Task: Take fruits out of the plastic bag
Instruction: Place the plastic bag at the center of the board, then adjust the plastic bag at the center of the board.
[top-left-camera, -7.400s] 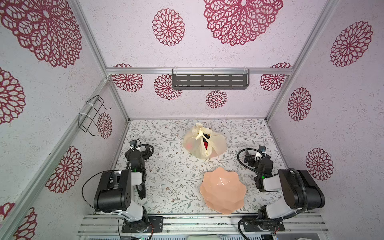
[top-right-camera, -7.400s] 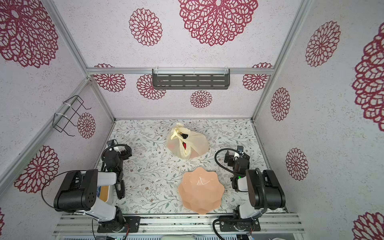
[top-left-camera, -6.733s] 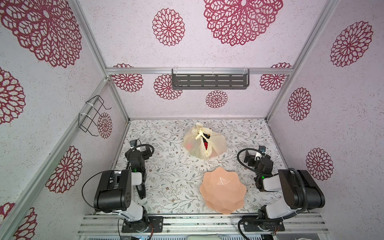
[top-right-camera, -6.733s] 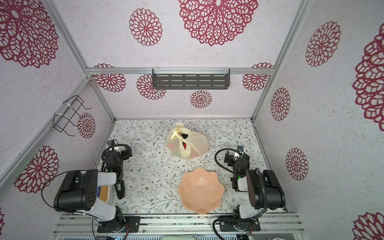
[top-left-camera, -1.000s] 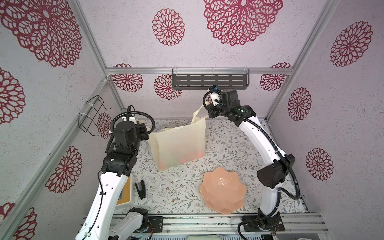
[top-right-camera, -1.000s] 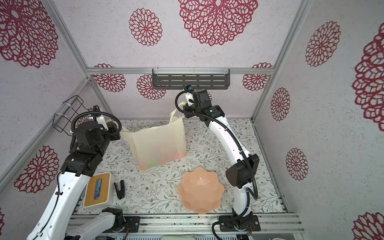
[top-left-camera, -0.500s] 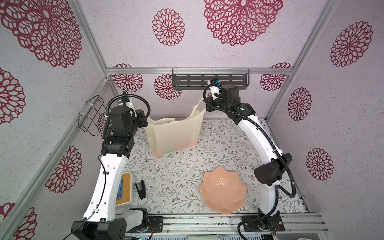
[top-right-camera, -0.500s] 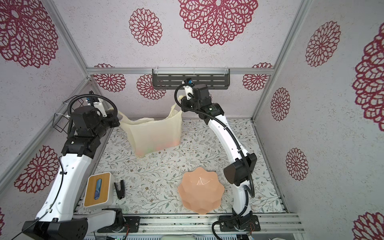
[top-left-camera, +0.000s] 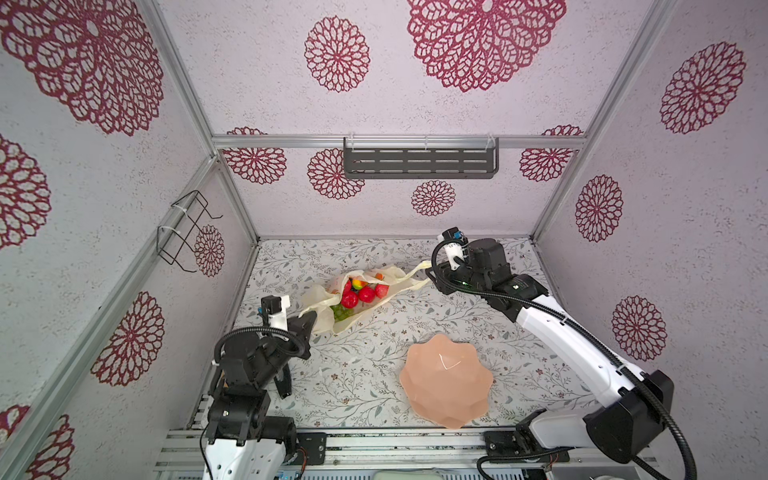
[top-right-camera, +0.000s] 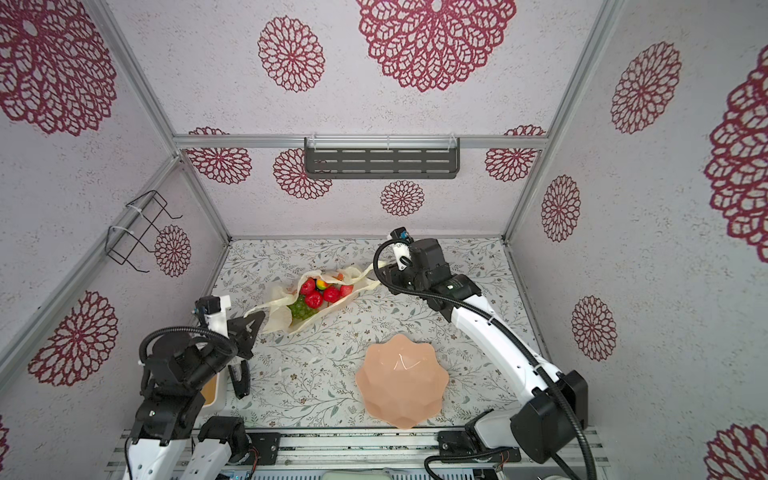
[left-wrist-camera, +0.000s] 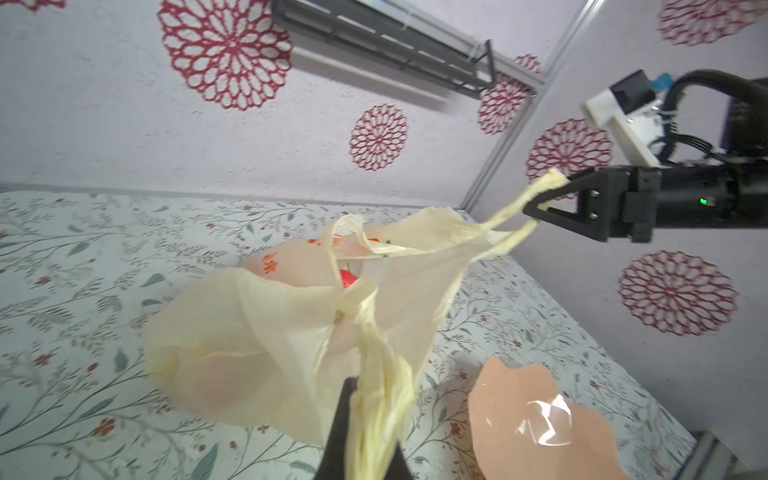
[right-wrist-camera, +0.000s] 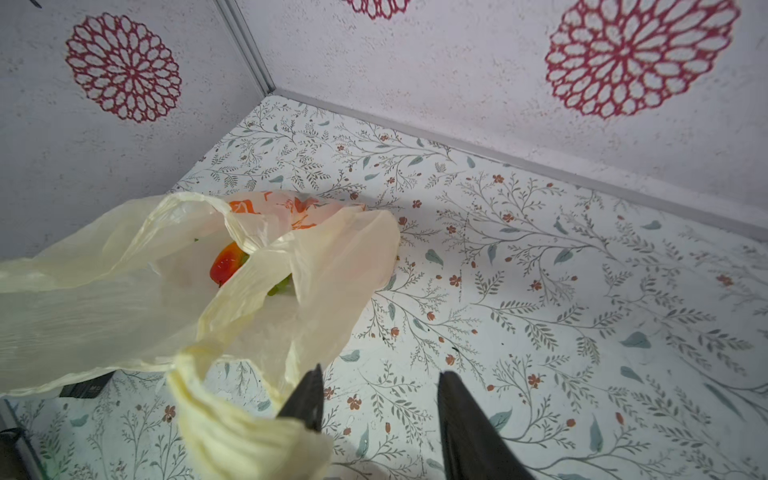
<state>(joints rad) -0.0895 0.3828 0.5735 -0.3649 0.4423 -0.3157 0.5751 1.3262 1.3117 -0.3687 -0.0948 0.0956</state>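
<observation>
The plastic bag (top-left-camera: 318, 301) lies open on the table (top-left-camera: 374, 365) between our end effectors, fruits (top-left-camera: 359, 294) inside. Left end effector (left-wrist-camera: 361, 432) clenched on one handle (left-wrist-camera: 374, 399); right end effector (right-wrist-camera: 378, 399) released, the other handle (right-wrist-camera: 232, 432) draped on it. Opening seems done; next we reach inside.

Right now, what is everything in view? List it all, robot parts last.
plastic bag: one, cream-yellow, lying open on the table, left of centre
fruits: at least five showing, red, red-yellow and green, inside the bag
bowl: one, pink, table's near side
shelf: one, dark grey, back wall
wire rack: one, black, left wall
small black object: one, table, beside left arm
table: one, floral print
left arm: black-and-white, jaws shut on one bag handle
right arm: black-and-white, jaws apart beside the other handle
</observation>
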